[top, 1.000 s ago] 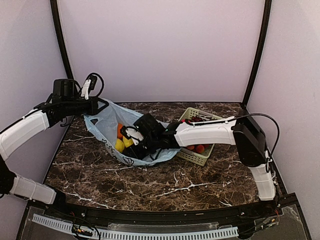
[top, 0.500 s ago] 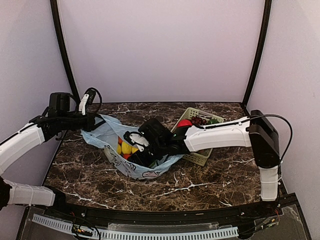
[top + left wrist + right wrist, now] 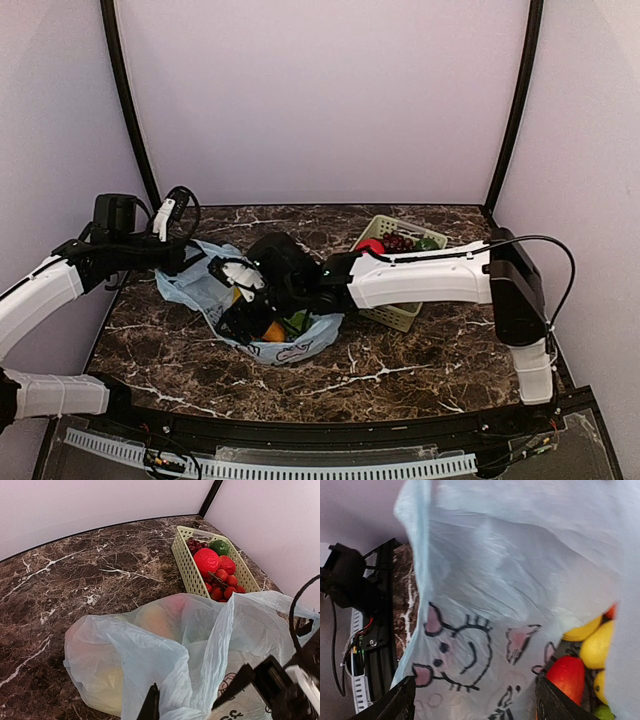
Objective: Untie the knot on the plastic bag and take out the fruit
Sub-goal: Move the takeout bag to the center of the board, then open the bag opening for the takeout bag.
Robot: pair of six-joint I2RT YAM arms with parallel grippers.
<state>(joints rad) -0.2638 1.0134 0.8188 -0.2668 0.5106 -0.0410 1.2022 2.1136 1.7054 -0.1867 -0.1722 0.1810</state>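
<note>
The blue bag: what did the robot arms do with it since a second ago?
The right gripper, jaws open, pushed left and up inside the plastic bag among the fruit. The left gripper, pinching the bag's edge, drew back toward the robot, and the bag slid left with it. The basket stayed put.

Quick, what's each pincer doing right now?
Left pincer: closed, gripping the plastic bag by its edge.
Right pincer: open, at the plastic bag's mouth.
</note>
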